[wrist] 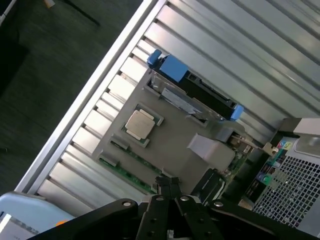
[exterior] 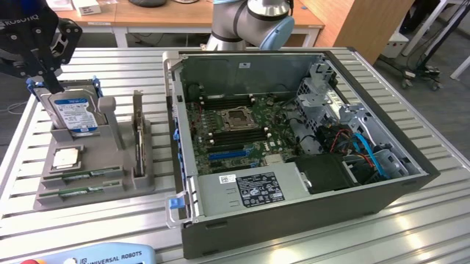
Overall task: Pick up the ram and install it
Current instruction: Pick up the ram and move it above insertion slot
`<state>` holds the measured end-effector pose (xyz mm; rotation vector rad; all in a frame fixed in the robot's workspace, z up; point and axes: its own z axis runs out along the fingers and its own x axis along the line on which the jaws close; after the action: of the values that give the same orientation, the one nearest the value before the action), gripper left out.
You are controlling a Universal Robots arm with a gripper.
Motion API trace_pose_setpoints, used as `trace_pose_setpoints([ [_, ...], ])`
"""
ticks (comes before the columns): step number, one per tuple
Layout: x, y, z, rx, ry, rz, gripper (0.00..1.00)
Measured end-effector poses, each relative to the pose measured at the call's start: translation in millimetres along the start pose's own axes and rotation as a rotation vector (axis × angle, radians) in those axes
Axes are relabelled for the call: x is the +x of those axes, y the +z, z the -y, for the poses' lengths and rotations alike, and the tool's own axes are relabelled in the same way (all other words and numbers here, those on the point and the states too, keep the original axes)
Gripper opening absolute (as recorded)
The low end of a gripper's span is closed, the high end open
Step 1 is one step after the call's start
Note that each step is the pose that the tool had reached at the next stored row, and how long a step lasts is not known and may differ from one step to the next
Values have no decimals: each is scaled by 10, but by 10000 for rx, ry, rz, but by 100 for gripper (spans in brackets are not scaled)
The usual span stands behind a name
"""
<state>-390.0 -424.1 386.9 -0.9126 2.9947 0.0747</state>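
Bench point(exterior: 411, 236): one, ribbed aluminium slats, pale grey, glare patches at the exterior view's lower right. Room behind it: wooden desks point(exterior: 169, 16) and a wood panel point(exterior: 353, 22). The dark floor point(wrist: 45, 55) runs past the bench edge in the wrist view.

Computer case point(exterior: 309, 217): one, lying on its side with the side panel off, mid-bench. Inside are one motherboard point(exterior: 257, 143), one empty CPU socket point(exterior: 236, 118), one labelled power supply point(exterior: 250, 190) and blue cables point(exterior: 367, 154).

Arm point(exterior: 250, 22): one, grey-blue joint, behind the case.

Grey holder point(exterior: 96, 159): one, just beside the case on the exterior view's left. It carries:
- one hard drive point(exterior: 74, 113), upright, blue-white label, blue side rails
- one expansion card point(exterior: 137, 132), upright on edge
- two green sticks standing on edge in parallel slots at the holder's near end: ram stick point(exterior: 79, 191) nearest the front edge, second ram stick point(exterior: 82, 175) just behind it
- one processor point(exterior: 66, 158), square and silver, flat in its recess between the sticks and the drive

Teach pendant point(exterior: 96, 257): one, light blue, at the near bench edge.

Gripper point(exterior: 50, 82): one, black, fingers closed together with nothing between them. It hangs above the holder, in front of the hard drive, apart from both sticks. It does not touch the drive. In the wrist view the gripper point(wrist: 169, 184) tips meet above the holder point(wrist: 170, 145), near the ram stick point(wrist: 125, 175).
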Motion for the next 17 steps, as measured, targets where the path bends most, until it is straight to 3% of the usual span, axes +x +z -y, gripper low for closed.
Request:
trace_pose_setpoints([
  [8,0,1,0,-23,-960,-40,10],
  [17,0,3,0,-59,-2509,-107,10],
])
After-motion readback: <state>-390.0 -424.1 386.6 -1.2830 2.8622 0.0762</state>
